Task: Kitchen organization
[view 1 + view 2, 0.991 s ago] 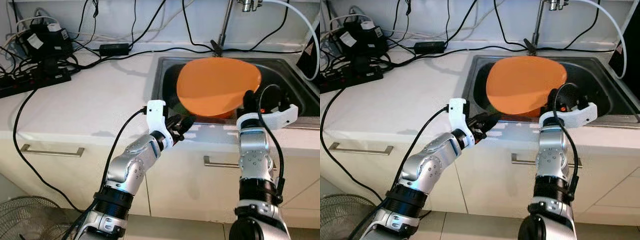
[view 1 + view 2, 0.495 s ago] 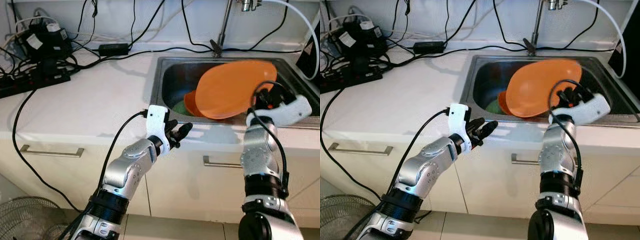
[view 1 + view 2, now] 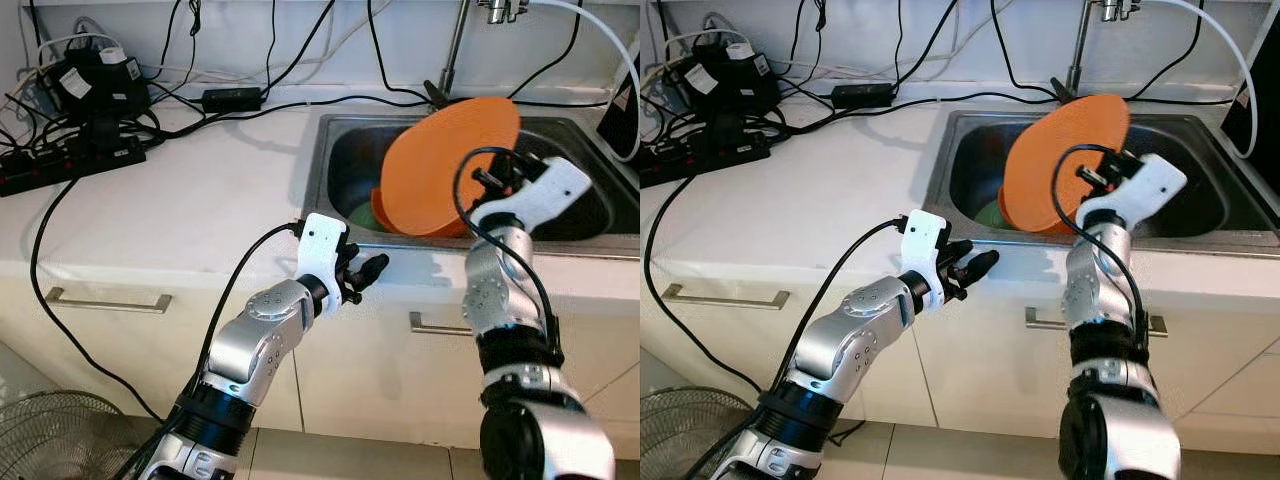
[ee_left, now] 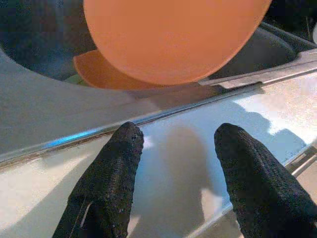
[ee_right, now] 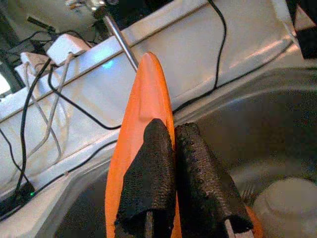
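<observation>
My right gripper (image 3: 483, 188) is shut on the rim of a large orange plate (image 3: 440, 165), which it holds tilted almost on edge over the steel sink (image 3: 330, 165). In the right wrist view both fingers (image 5: 148, 173) pinch the plate (image 5: 136, 148) edge-on. A smaller orange dish (image 3: 385, 212) and something green (image 3: 358, 214) lie in the basin below. My left gripper (image 3: 365, 275) hovers open at the counter's front edge, left of the plate, with nothing between its fingers (image 4: 111, 168).
Power strips, adapters and tangled black cables (image 3: 80, 120) crowd the back left of the white counter (image 3: 180, 210). A faucet (image 3: 455, 45) stands behind the sink. A white bowl (image 5: 280, 208) sits in the basin. A fan (image 3: 55, 440) stands on the floor at left.
The right gripper has swung the orange plate from lying nearly flat over the sink to standing almost on edge, shifting it left. The left gripper has stayed at the counter edge.
</observation>
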Robot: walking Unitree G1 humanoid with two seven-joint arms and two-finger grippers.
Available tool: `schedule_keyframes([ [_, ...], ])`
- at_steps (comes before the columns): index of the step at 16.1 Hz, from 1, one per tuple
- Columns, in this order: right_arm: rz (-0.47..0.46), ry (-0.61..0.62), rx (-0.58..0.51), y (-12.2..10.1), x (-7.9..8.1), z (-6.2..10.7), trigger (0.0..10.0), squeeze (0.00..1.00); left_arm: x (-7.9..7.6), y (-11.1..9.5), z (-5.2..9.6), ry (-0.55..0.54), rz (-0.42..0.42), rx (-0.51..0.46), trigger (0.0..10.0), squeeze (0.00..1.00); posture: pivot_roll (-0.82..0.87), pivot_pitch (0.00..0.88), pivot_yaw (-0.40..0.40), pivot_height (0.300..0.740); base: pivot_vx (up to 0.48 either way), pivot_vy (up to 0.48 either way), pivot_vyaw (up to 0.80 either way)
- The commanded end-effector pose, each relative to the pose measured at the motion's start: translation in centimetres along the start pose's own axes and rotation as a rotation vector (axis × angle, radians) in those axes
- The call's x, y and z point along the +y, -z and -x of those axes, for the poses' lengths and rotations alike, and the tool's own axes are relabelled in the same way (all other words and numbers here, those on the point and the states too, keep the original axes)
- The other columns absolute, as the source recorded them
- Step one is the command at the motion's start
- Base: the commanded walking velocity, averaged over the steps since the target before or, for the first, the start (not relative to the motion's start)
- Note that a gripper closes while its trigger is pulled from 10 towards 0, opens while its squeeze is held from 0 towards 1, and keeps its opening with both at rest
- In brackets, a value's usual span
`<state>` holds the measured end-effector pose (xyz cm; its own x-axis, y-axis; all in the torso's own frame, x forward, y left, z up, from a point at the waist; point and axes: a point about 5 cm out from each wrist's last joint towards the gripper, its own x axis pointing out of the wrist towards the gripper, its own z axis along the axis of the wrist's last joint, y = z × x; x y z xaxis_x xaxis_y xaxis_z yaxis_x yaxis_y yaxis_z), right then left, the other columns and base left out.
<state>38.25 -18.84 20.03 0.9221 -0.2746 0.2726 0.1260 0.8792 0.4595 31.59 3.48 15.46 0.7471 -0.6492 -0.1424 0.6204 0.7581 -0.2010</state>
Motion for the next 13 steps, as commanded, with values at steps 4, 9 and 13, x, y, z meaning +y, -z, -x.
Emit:
schedule_keyframes([
  [4, 0.123, -0.175, -0.093, -1.3, 3.7, -1.0, 10.0, 0.00, -0.4, 0.0, 0.3, 0.006, -0.028, 0.000, 10.0, 0.00, 0.09, 0.012, 0.055, 0.740, 0.000, 0.000, 0.00],
  [9, 0.265, -0.321, -0.066, 0.1, 5.9, -0.8, 10.0, 0.00, -0.3, 0.0, 0.5, -0.005, -0.046, 0.004, 10.0, 0.00, 0.10, 0.024, 0.047, 0.740, 0.000, 0.000, 0.00],
  [13, 0.453, -0.410, -0.006, 2.2, 5.8, 0.1, 10.0, 0.00, -0.2, 0.1, 0.9, -0.013, -0.087, 0.021, 10.0, 0.00, 0.11, 0.028, 0.040, 0.740, 0.000, 0.000, 0.00],
])
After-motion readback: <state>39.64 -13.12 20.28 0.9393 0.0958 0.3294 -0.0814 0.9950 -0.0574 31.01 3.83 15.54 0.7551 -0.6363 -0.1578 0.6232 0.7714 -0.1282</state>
